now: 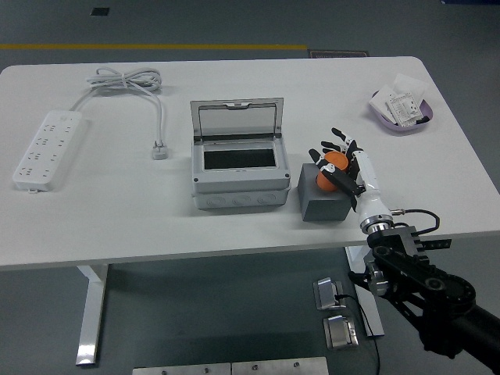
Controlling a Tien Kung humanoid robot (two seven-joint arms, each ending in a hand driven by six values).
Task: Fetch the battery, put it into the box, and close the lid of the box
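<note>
Right hand (341, 166) reaching in from lower right over a white desk (234, 226), fingers curled around an orange battery (331, 170) atop a grey block (324, 201). Just left of the block, a grey box (238, 187) with its lid (237, 119) standing open at the back. Far left, a white power strip (48, 150) with its cord (129, 82) looped toward the desk's rear; far right, a purple dish (403, 113) holding small white packets.
</note>
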